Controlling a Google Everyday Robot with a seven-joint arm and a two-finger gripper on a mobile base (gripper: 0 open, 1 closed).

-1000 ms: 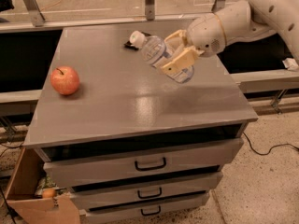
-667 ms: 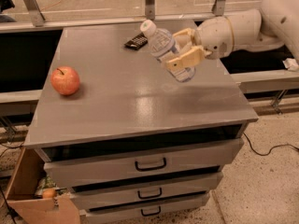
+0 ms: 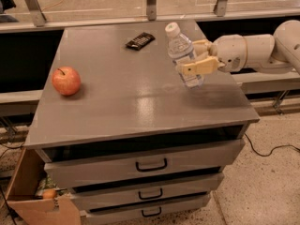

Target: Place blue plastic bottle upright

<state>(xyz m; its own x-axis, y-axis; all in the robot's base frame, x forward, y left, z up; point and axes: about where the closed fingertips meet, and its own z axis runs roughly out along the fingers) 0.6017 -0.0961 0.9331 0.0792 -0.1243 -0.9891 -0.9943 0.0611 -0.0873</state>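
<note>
The blue plastic bottle is clear with a white cap and a pale label. It is held nearly upright, cap leaning a little left, above the right part of the grey cabinet top. My gripper reaches in from the right and is shut on the bottle's middle, with one tan finger across its front. The bottle's base hangs just over the surface; I cannot tell whether it touches.
A red apple sits at the left of the top. A dark flat packet lies at the back centre. Below are three drawers. A cardboard box stands at the lower left.
The bottle has been turned from a steep tilt to nearly upright, its cap rising. The gripper's wrist has rotated and shifted slightly right while holding it.
</note>
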